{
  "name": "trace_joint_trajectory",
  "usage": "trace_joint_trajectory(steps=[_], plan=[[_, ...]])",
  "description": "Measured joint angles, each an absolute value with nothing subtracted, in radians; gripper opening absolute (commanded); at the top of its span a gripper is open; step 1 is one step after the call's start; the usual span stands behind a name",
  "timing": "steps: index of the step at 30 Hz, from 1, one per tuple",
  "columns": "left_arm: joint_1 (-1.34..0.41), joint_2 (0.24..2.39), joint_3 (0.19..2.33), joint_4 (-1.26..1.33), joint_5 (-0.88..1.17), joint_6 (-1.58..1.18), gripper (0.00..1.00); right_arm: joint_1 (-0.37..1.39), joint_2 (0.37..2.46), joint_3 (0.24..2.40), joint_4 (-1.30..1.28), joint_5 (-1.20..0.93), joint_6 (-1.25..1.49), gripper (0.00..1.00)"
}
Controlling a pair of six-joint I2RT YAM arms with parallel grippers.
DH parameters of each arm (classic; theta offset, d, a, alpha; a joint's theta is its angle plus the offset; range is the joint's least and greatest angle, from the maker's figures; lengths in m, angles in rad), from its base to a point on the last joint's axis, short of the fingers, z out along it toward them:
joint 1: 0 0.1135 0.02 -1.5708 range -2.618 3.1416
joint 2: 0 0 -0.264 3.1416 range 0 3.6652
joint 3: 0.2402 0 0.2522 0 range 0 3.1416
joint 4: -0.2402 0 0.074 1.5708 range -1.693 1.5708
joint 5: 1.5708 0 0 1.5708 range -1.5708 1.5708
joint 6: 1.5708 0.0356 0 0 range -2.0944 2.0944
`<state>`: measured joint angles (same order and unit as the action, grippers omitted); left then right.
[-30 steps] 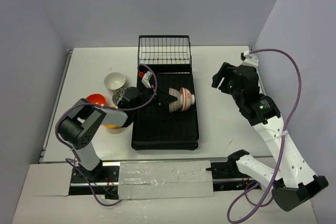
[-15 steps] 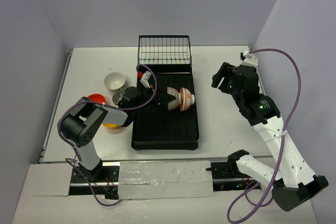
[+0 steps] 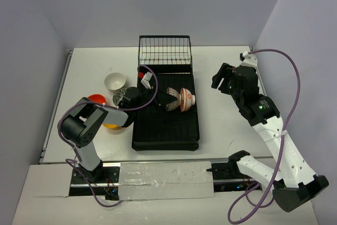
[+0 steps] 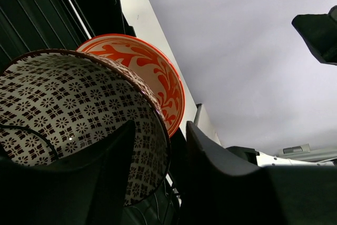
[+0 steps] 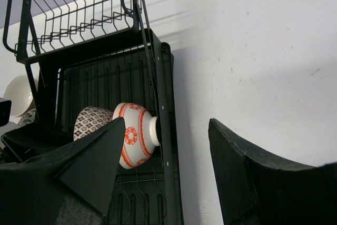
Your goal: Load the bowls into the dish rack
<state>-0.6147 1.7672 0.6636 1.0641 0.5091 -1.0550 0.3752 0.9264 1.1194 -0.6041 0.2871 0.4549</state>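
Two bowls stand on edge in the black dish rack [image 3: 158, 130]: a pinkish patterned bowl [image 3: 171, 100] leaning against a red-on-white bowl [image 3: 187, 98]. My left gripper [image 3: 162, 99] is open and straddles the patterned bowl's rim [image 4: 158, 109], one finger inside the bowl, the other [image 4: 210, 162] outside with a gap. In the left wrist view the red-on-white bowl [image 4: 150, 67] sits right behind it. My right gripper [image 3: 221, 77] hangs open over the table right of the rack, holding nothing; its wrist view shows both bowls [image 5: 134, 133], [image 5: 89, 119].
Left of the rack stand a white bowl [image 3: 115, 80], a grey speckled bowl [image 3: 121, 96], a red-orange bowl [image 3: 96, 99] and a yellow-orange bowl [image 3: 110, 126] half hidden under my left arm. The upright wire basket [image 3: 164, 51] closes the rack's far end.
My left gripper's jaws have parted and let go of the patterned bowl's rim; the bowl now rests against the red-on-white bowl. The right arm has barely moved.
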Motion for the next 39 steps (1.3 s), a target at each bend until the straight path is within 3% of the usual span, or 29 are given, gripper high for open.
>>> trace_joint_trajectory(steps=[8,10,11,23,39], plan=[[-0.615,1.767,0.664,1.064,0.511,-1.054,0.56,0.375,0.933,1.119,-0.604,0.287,0.455,0.72],[-0.615,1.760,0.664,1.044,0.511,-1.043,0.59,0.375,0.933,1.119,-0.604,0.287,0.455,0.72],[-0.615,1.754,0.664,1.026,0.509,-1.036,0.67,0.375,0.933,1.119,-0.604,0.287,0.455,0.72],[-0.614,1.631,0.667,0.862,0.495,-0.961,0.84,0.375,0.933,1.119,-0.603,0.286,0.455,0.72],[-0.601,1.297,0.657,0.507,0.226,-0.823,0.88,0.375,0.907,1.105,-0.595,0.269,0.455,0.72]])
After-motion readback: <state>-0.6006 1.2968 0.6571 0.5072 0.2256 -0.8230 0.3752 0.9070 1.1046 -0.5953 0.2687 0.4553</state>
